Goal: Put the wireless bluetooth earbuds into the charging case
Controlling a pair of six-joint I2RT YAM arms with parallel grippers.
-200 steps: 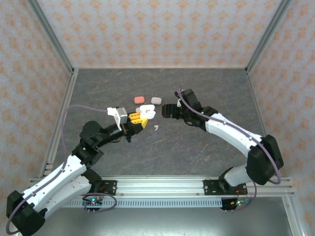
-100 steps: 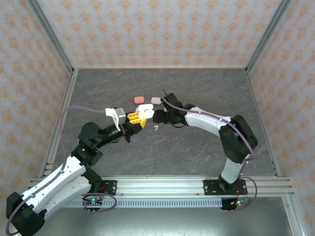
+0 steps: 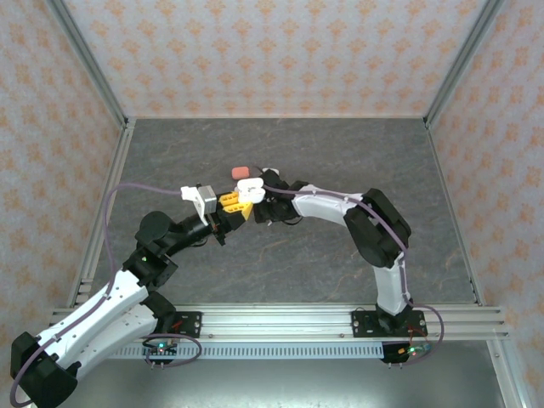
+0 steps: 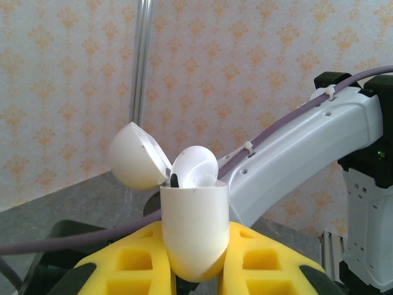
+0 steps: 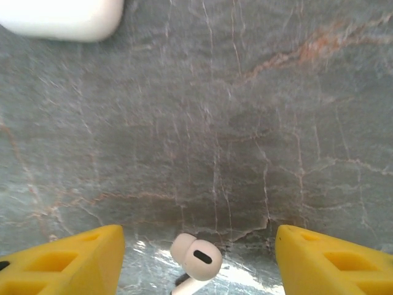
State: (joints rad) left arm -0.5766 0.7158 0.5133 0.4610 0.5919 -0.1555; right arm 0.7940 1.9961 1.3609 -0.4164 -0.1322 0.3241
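Small white glossy plastic earbud (image 5: 195, 257) lies loose on the grey marbled surface (image 5: 245, 123), between the jaws of the right gripper (image 5: 198, 249), which stand open, not touching it. Judged light, stiff and slippery; pinch across the bulb. Left gripper (image 4: 193, 252) is clamped on the open white rounded charging case (image 4: 193, 215), with a second earbud (image 4: 193, 165) seated inside.

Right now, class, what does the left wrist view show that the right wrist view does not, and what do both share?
Left wrist, not right: an open charging case clamped in the left gripper, one earbud seated inside. Right wrist, not left: a loose earbud on the table, inside the open right gripper. Both: yellow fingers, a white earbud.
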